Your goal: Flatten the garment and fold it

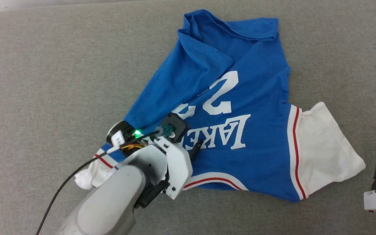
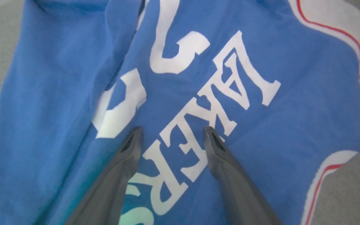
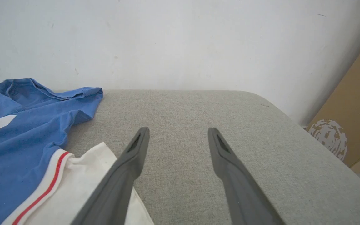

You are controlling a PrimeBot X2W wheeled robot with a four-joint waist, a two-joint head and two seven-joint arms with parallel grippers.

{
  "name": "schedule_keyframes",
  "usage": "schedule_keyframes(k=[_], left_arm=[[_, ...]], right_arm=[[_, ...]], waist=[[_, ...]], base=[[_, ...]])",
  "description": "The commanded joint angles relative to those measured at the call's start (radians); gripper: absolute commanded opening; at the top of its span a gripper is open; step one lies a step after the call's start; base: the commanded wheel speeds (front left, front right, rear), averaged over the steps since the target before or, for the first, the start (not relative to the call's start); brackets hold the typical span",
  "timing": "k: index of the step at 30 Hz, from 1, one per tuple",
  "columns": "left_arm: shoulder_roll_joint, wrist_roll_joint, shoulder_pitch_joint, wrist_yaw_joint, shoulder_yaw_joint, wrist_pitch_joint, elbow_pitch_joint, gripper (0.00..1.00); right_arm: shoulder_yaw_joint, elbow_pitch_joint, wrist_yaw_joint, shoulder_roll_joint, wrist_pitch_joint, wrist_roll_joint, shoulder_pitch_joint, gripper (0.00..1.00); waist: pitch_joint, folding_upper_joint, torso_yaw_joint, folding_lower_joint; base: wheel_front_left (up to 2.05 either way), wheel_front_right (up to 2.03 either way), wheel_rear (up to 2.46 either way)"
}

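We note the shirt: royal blue body, white sleeves, red-and-white striped trim, white lettering. We see a grey woven cushion, a white wall, brown cardboard and dark grey fingers.

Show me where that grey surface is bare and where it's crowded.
Bare: the grey surface left of the garment, and right of its white sleeve, ahead of the right gripper. Crowded: the middle, under garment and left gripper.
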Motion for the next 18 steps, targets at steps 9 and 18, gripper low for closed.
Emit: schedule_keyframes(k=[9,18], left_arm=[[-0.025,0.003,-0.079,-0.049,-0.089,0.039,0.186,0.00],[-0.099,0.002,-0.158,-0.038,-0.076,-0.067,0.182,0.00]], right_arm=[[0.003,0.011,-0.001,0.003,-0.013,0.005,-0.018,1.00],[-0.007,0.014,-0.001,0.003,-0.011,0.003,-0.025,1.00]], waist=[[0.015,0.0000,-0.022,-0.0002],[0.003,0.0000,-0.010,-0.0002]], base=[[0.00,0.00,0.00],[0.00,0.00,0.00]])
